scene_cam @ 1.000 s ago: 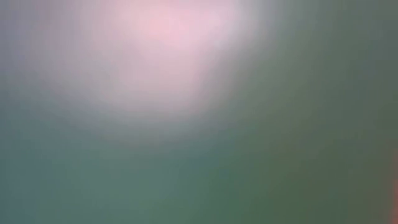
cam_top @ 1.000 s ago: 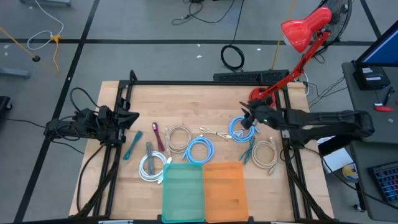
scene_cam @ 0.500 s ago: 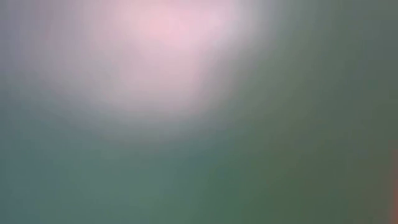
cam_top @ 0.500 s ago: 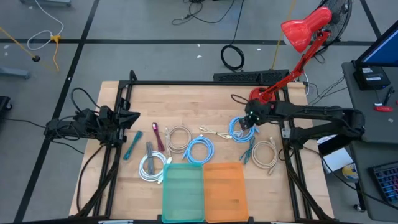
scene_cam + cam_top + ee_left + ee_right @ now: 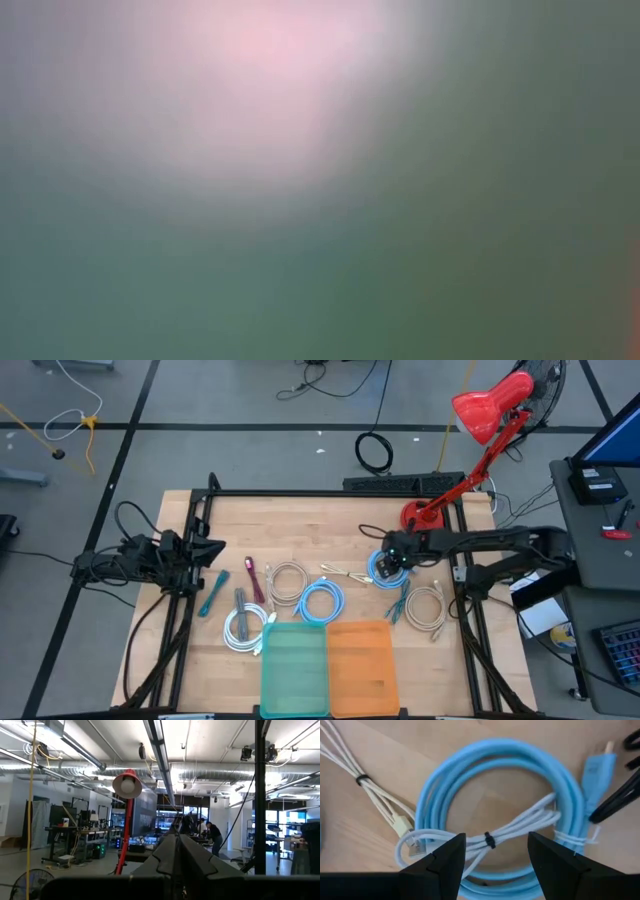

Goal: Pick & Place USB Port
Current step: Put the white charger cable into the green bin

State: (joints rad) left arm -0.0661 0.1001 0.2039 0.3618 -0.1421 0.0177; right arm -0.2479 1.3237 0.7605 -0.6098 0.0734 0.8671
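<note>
right end effector (image 5: 492, 851) spread, left end effector (image 5: 179, 855) closed

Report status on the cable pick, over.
Right tool open, low over blue coiled cable. White bundled cable lies across it. Left tool shut, parked at table edge.

Open-plan lab: exposed ceiling ducts (image 5: 200, 770), equipment benches (image 5: 75, 832), red desk lamp (image 5: 478, 420).

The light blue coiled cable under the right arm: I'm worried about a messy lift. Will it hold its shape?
Probably mostly: white ties bind the blue coil. It looks light and floppy, so it may sag from the open right pincer. The white cable lying across it might snag.
</note>
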